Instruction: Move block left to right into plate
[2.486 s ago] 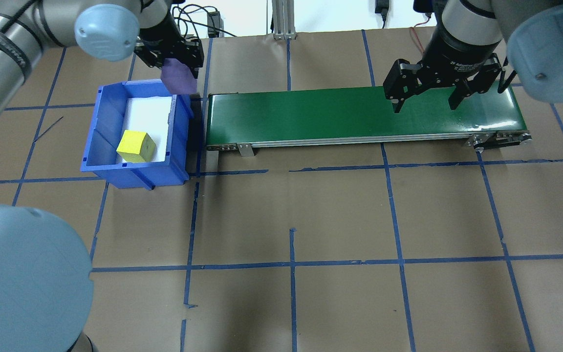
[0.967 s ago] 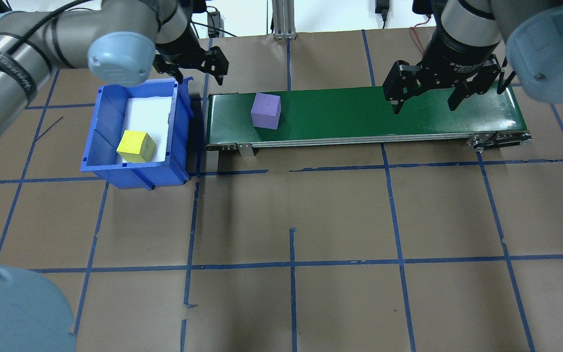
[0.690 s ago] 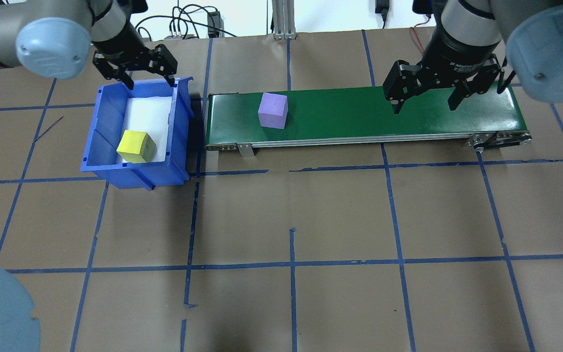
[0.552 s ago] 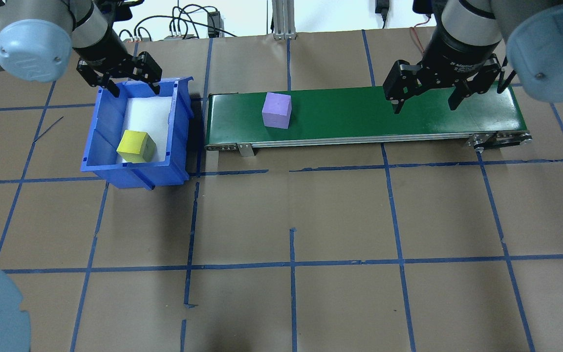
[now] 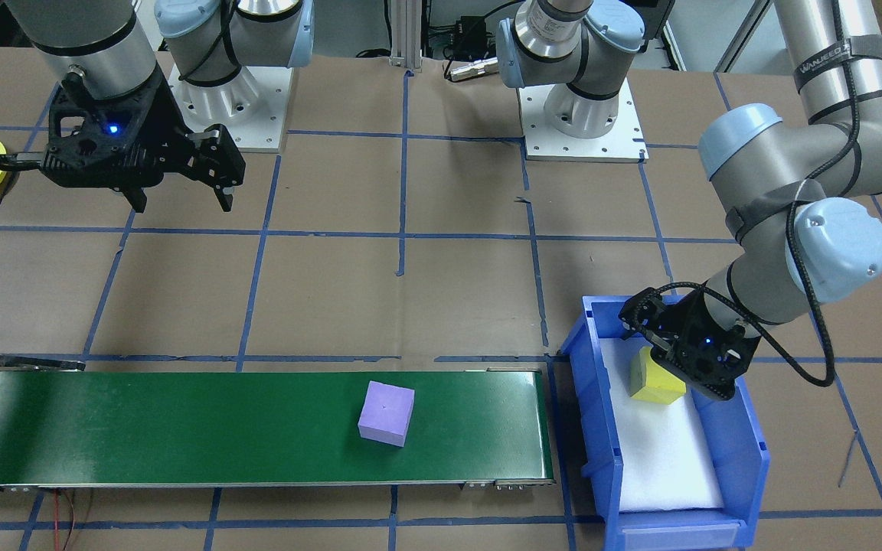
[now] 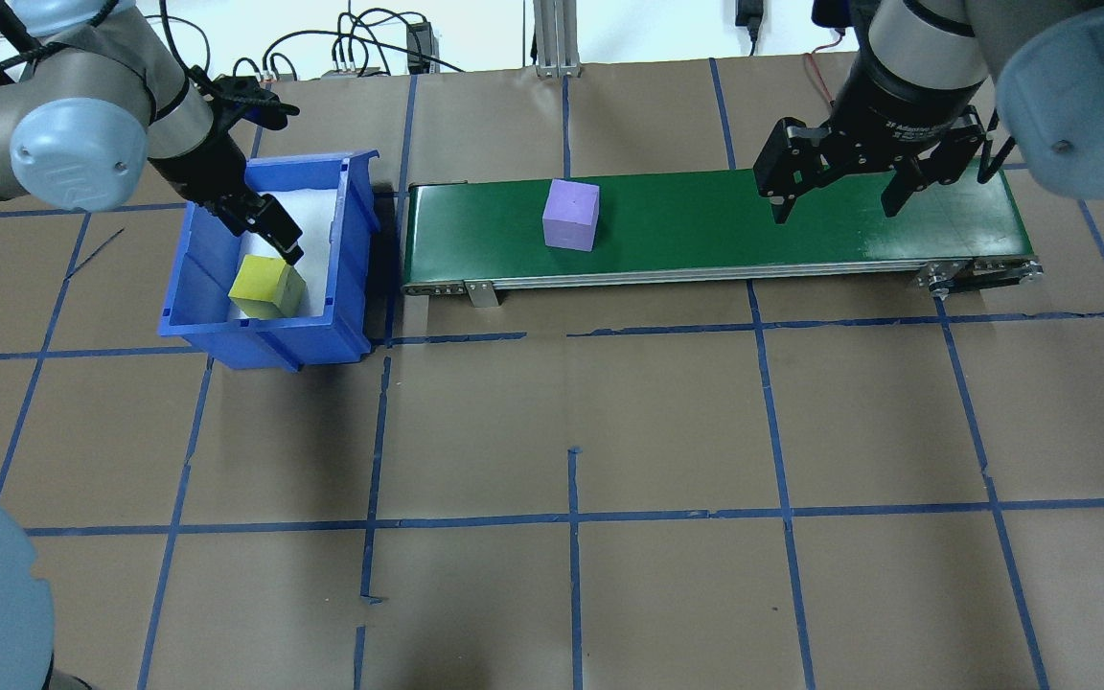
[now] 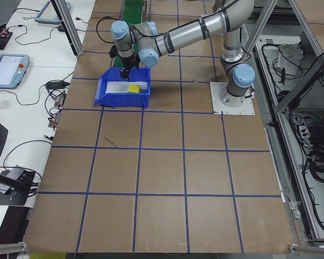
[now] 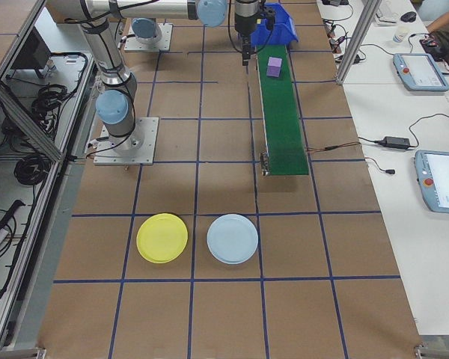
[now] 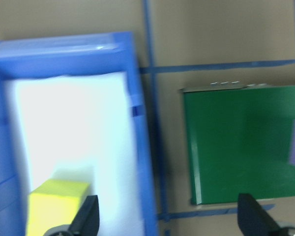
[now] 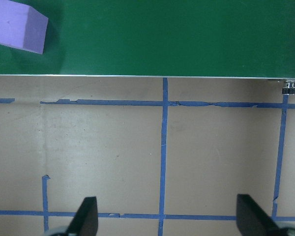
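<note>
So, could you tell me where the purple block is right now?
In the overhead view the purple block sits on the green belt, left of its middle, nearer the blue bin.

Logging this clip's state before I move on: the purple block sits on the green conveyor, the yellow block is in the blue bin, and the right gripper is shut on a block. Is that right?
Not quite. The right gripper is open and empty, hanging above the tiles beside the green conveyor, as its wrist view shows. The rest holds: the purple block sits on the conveyor and the yellow block is in the blue bin.
</note>
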You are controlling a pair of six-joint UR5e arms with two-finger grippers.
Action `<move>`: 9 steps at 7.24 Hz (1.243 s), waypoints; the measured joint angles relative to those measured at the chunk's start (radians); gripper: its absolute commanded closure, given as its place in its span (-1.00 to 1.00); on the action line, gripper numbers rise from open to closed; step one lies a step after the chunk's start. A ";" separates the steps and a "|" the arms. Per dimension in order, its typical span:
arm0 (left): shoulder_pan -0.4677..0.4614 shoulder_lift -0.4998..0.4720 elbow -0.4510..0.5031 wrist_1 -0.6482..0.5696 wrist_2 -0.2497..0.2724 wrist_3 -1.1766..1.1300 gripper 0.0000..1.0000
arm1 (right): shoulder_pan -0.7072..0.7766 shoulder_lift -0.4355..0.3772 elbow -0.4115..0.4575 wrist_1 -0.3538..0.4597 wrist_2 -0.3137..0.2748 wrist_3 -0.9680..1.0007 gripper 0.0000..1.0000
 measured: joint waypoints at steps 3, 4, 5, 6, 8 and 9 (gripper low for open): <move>0.000 -0.046 -0.014 0.073 0.060 0.201 -0.99 | 0.000 0.000 0.001 -0.003 0.000 0.000 -1.00; 0.000 -0.066 -0.016 0.089 0.065 0.221 -0.99 | -0.001 0.000 0.001 -0.003 0.000 0.001 -1.00; 0.000 -0.079 -0.019 0.096 0.074 0.237 -0.99 | -0.001 0.000 0.001 -0.003 0.001 0.001 -1.00; 0.001 -0.084 -0.023 0.101 0.091 0.232 -0.99 | -0.001 0.000 0.001 -0.002 0.001 0.002 -1.00; 0.001 -0.094 -0.015 0.121 0.119 0.145 -0.99 | 0.000 0.000 0.001 -0.002 0.002 0.003 -1.00; 0.001 -0.107 -0.014 0.127 0.120 0.106 -0.99 | 0.000 0.000 0.001 -0.002 0.001 0.003 -1.00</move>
